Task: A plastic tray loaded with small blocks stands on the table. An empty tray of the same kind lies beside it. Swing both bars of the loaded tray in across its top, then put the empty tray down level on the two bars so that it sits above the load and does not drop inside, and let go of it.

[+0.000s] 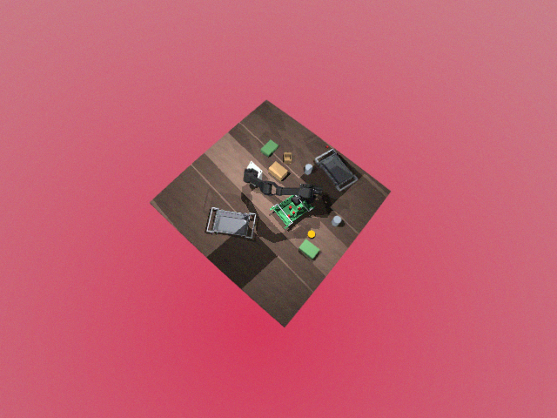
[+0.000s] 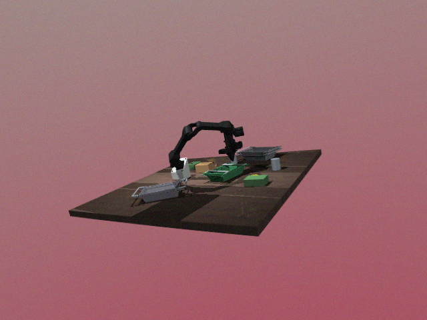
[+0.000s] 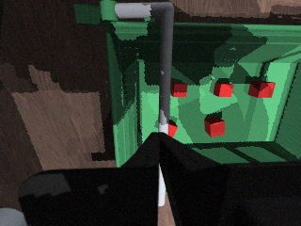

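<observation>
The loaded green tray (image 1: 297,220) (image 2: 225,176) (image 3: 116,141) holds several small red blocks (image 3: 214,126). One wire bar (image 1: 283,213) (image 2: 217,171) lies across its top near one end. The other bar (image 3: 165,71) also lies inward of its end rim, across the tray, under my fingertips. My gripper (image 2: 233,159) (image 3: 156,137) is shut and empty, pointing down just over that bar; whether it touches is not clear. Two grey trays look empty: one (image 1: 229,223) (image 2: 161,193) at the left with its bars out over its ends, one (image 1: 335,168) (image 2: 260,155) on the far side.
Green blocks (image 1: 269,147) (image 1: 309,249) (image 2: 255,181), a tan block (image 1: 278,171) (image 2: 205,167), a small tan open box (image 1: 287,157), pale cylinders (image 1: 308,169) (image 1: 337,220) (image 2: 275,164) and a yellow disc (image 1: 311,233) stand around the green tray.
</observation>
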Action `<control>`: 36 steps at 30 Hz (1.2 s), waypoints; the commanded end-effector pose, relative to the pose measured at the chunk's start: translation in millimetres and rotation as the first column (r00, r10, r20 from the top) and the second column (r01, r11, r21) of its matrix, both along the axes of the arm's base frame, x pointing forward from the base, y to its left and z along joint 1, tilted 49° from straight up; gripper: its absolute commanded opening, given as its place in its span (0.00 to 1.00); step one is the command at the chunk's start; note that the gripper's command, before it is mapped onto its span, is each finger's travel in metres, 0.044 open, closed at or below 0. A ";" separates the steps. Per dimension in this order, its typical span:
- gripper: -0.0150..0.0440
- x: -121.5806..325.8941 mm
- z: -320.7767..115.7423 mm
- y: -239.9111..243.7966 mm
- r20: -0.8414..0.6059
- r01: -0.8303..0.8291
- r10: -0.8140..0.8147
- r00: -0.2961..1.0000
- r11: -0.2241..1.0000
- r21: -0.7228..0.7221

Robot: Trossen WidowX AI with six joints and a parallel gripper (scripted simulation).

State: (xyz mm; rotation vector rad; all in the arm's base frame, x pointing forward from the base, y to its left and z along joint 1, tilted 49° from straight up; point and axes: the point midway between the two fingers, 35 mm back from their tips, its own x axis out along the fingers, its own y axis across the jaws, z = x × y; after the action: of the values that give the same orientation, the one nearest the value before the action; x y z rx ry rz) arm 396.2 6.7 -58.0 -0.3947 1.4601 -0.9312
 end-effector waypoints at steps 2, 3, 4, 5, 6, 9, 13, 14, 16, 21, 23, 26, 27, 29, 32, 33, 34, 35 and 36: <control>0.25 0.0 0.0 0.1 0.000 0.000 0.000 1.000 1.000 0.000; 0.25 0.0 0.0 0.1 0.000 0.000 0.000 1.000 1.000 0.000; 0.25 0.0 0.0 0.1 0.000 0.000 0.000 1.000 1.000 0.000; 0.25 0.0 0.0 0.1 0.000 0.000 0.000 1.000 1.000 0.000; 0.25 0.0 0.0 0.1 0.000 0.000 0.000 1.000 1.000 0.000; 0.25 0.0 0.0 0.1 0.000 0.000 0.000 1.000 1.000 0.000; 0.25 0.0 0.0 0.1 0.000 0.000 0.000 1.000 1.000 0.000; 0.25 0.0 0.0 0.1 0.000 0.000 0.000 1.000 1.000 0.000; 0.30 0.0 0.0 0.1 0.000 0.000 0.000 1.000 1.000 0.000; 0.52 0.0 0.0 0.1 0.000 0.000 0.000 1.000 1.000 0.000; 0.61 1.3 3.8 4.5 0.000 0.000 0.000 1.000 1.000 0.001; 0.74 4.7 17.6 20.0 0.000 0.000 0.000 1.000 1.000 0.002; 0.79 0.6 8.8 2.9 -0.005 0.013 -0.013 1.000 1.000 -0.005; 0.88 1.2 27.0 -7.0 0.051 0.058 -0.058 0.997 0.998 0.003; 1.00 -1.4 67.2 -35.2 0.179 0.175 -0.176 0.968 0.984 0.025; 1.00 -3.7 80.2 -44.8 0.220 0.213 -0.216 0.951 0.976 0.035; 1.00 -6.8 92.9 -54.4 0.261 0.251 -0.254 0.931 0.967 0.045; 1.00 -10.6 105.5 -63.9 0.301 0.288 -0.292 0.908 0.956 0.057; 1.00 -15.2 117.7 -73.3 0.340 0.324 -0.328 0.881 0.943 0.069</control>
State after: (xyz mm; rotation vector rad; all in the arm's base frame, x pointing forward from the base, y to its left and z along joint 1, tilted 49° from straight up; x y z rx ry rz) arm 389.7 -42.2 24.0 -0.1038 1.3122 -1.1198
